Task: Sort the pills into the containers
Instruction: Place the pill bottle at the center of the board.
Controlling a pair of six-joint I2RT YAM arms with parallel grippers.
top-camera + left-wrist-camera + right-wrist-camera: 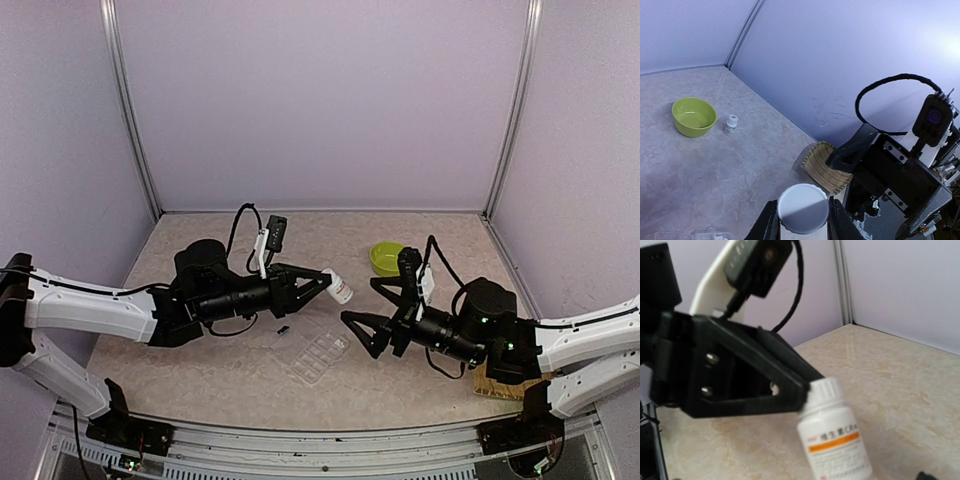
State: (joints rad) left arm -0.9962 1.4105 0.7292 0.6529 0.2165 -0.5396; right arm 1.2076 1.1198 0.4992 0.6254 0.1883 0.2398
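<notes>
Left hand (322, 283) clamped on white bottle (834, 437) by cap end, body sticking out forward, held up off tabletop (200, 370). Right hand (358, 299) spread wide and empty, right at bottle's free end. My guess: it's let go of body so left hand can set bottle down. Pill box (318, 357) lies flat below, between both hands, handy for pouring. Pills too tiny, can't spot any for sure. Green bowl (386, 258) sits beyond right hand.
</notes>
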